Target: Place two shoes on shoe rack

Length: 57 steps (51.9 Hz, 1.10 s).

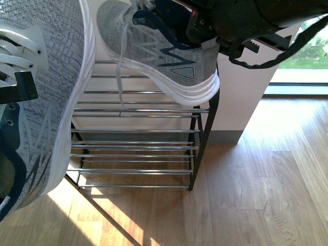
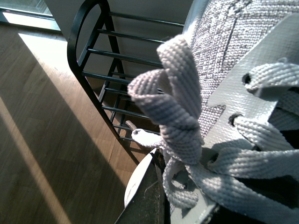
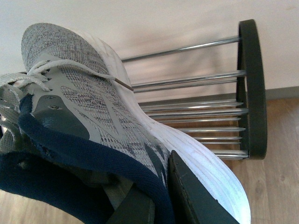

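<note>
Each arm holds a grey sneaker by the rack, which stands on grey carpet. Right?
Not carpet. The front view shows the black-framed, chrome-rod shoe rack standing on a wooden plank floor. The grey knit, white-soled left sneaker and right sneaker are each held by an arm.

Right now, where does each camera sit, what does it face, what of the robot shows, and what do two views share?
Front: on the body, looking down at the shoe rack, left shoe and right shoe; right arm shows.
Left wrist: on left arm, facing left shoe's laces; left end effector finger shows.
Right wrist: on right arm, facing right shoe; right end effector finger shows.
Shared: both wrist views see the shoe rack.
</note>
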Available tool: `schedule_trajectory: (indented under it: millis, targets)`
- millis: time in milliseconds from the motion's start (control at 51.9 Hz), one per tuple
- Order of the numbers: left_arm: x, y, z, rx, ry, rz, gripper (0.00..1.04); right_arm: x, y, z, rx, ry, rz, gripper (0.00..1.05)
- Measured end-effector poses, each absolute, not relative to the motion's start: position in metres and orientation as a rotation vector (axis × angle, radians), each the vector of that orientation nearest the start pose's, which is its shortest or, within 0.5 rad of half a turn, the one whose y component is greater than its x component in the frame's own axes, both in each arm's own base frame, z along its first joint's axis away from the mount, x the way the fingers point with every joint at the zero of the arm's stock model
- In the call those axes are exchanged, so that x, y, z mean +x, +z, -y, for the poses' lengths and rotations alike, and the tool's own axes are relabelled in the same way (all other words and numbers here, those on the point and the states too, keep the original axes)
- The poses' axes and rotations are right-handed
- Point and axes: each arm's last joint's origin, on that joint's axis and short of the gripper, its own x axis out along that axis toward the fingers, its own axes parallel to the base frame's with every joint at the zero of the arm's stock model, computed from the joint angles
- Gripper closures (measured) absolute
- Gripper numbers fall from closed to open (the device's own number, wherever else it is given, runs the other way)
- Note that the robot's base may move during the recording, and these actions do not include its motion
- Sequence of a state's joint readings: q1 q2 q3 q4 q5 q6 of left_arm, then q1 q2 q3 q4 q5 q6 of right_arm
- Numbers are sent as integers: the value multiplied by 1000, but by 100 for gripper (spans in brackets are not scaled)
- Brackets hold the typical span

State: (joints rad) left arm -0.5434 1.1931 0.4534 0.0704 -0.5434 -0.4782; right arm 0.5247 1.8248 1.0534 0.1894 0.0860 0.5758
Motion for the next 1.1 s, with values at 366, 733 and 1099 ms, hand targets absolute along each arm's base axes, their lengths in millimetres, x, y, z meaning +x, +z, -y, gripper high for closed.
schedule_trajectory:
  millis: [366,733,1099]
  targets:
    - [193,171,99,-116,138,-553,103,383,127,-200,418,-105,-740,100]
    - [193,171,99,-116,138,-553,103,390,127,-186,595,-284,-737,100]
    - [193,171,99,-116,138,-553,103,380,117,-186,587,-282,-785,100]
